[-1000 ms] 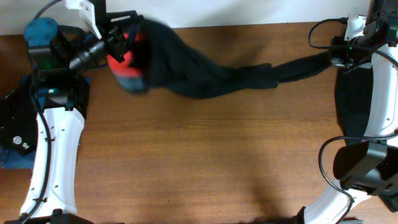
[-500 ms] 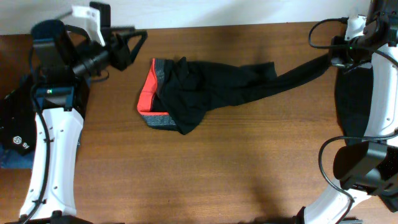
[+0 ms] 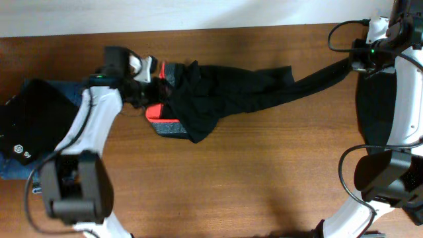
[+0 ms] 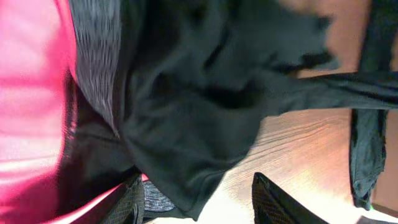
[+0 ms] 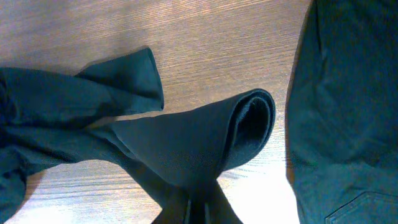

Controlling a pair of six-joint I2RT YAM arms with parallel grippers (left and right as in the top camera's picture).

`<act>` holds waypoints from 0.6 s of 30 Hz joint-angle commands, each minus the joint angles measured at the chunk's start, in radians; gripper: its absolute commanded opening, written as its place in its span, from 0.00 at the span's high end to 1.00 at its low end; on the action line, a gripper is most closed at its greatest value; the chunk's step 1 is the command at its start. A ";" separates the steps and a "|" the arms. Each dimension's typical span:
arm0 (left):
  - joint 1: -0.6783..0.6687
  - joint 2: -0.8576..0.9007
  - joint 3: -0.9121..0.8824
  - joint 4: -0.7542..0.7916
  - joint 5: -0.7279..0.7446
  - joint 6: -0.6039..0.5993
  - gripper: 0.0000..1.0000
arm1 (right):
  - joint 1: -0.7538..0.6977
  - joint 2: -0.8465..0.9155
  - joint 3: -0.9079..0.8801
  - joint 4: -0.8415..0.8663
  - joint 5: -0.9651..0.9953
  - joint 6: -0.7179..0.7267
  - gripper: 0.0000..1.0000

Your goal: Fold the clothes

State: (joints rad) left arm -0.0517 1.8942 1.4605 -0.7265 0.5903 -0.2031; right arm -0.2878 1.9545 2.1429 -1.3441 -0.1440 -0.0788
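The long black trousers (image 3: 225, 92) lie stretched across the back of the table. Their red-orange and grey waistband (image 3: 160, 114) is at the left end. My left gripper (image 3: 157, 91) hovers low over that end, open. In the left wrist view its fingers (image 4: 134, 202) straddle the lower edge of the black cloth (image 4: 186, 106), beside the waistband (image 4: 93, 68), without pinching it. At the far right, my right gripper (image 3: 357, 63) is shut on the end of a trouser leg (image 5: 186, 143), which folds over just ahead of the closed gripper (image 5: 200, 211).
A second dark garment (image 3: 373, 112) lies on the table at the right, close to the right arm, and the right wrist view shows this garment (image 5: 348, 93) too. At the left edge sits a black garment (image 3: 33, 125) with blue denim (image 3: 66, 89) under it.
My left gripper let go of the waistband and the trousers dropped flat onto the table. The left arm then swung back down over the waistband with its jaws wider. The right gripper has not moved.
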 commanded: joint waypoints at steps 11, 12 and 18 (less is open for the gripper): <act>-0.028 0.215 -0.002 0.005 -0.011 -0.144 0.40 | -0.007 -0.018 0.000 -0.003 -0.002 0.004 0.96; -0.032 0.219 -0.002 0.012 -0.011 -0.144 0.40 | -0.007 -0.018 0.000 -0.003 -0.002 0.004 0.96; -0.084 0.235 -0.002 0.089 -0.010 -0.144 0.68 | -0.007 -0.018 0.000 -0.003 -0.002 0.004 0.96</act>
State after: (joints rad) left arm -0.1028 2.1101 1.4586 -0.6598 0.5819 -0.3386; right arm -0.2878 1.9545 2.1429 -1.3476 -0.1440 -0.0792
